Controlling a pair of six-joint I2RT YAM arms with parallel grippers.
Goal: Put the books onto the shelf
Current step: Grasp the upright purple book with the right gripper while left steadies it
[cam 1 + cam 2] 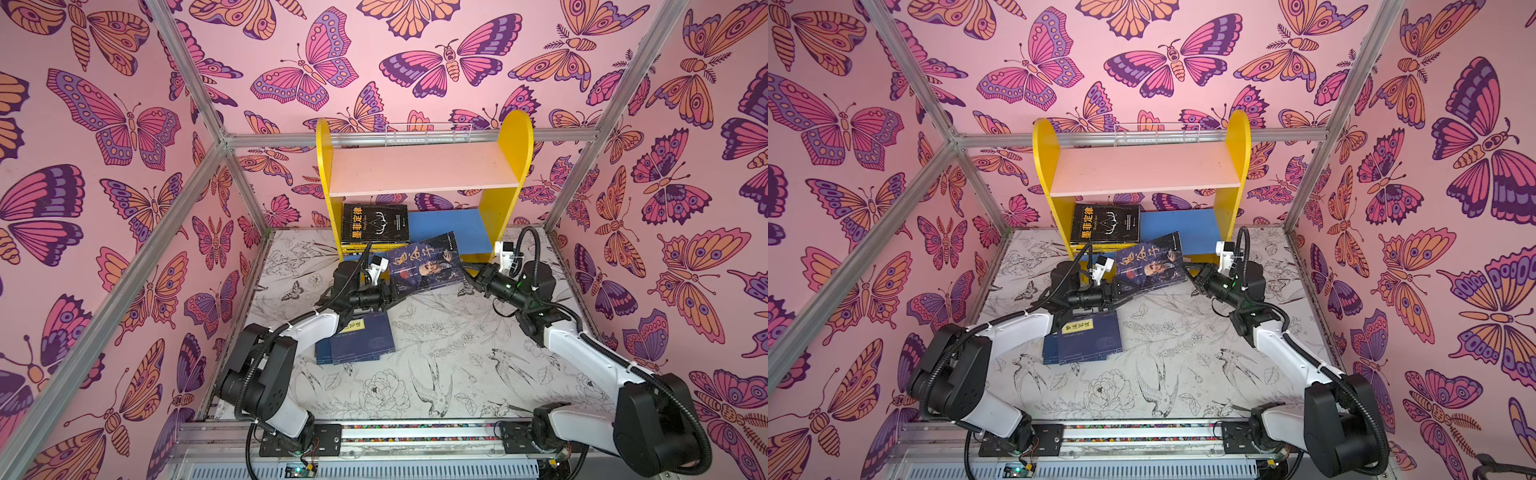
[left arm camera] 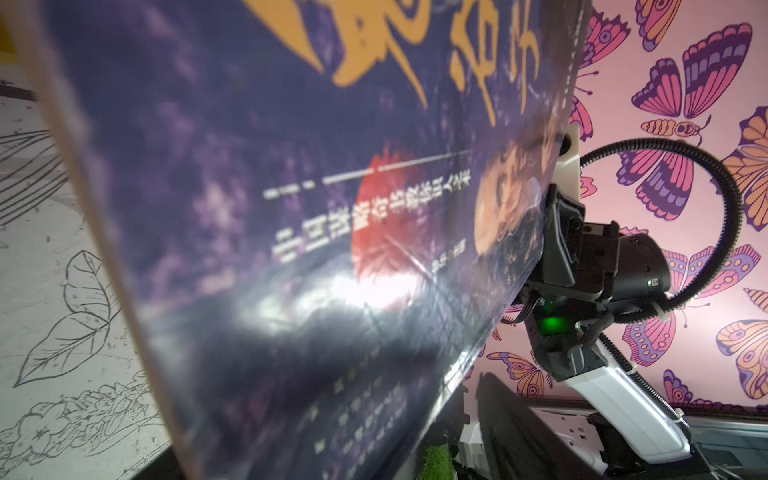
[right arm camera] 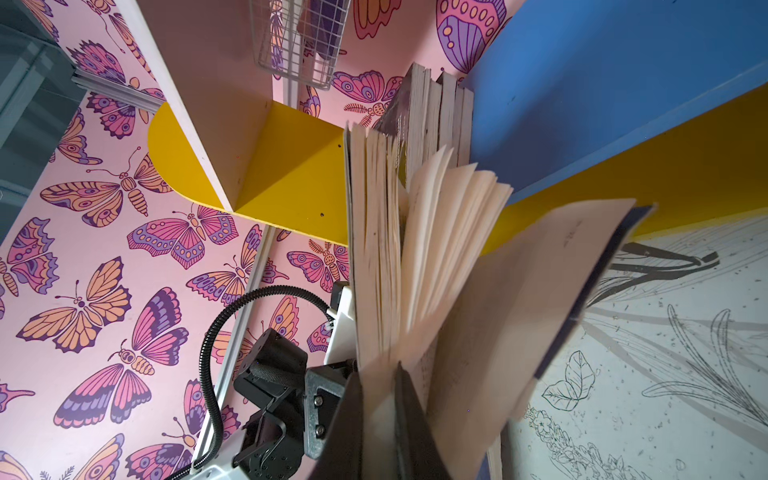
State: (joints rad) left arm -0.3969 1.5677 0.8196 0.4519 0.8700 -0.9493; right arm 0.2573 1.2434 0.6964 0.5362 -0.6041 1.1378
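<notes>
Mid-frame in both top views, my right gripper [image 1: 471,272] pinches the glossy dark book [image 1: 426,266], pages fanning; my left gripper [image 1: 392,291] at its other edge, spread unclear, before the yellow shelf [image 1: 515,137].

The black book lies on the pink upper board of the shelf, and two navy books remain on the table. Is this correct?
Not quite. Both top views show the black book lying on the blue lower board of the shelf; the pink upper board is bare. The navy books remain on the table.
</notes>
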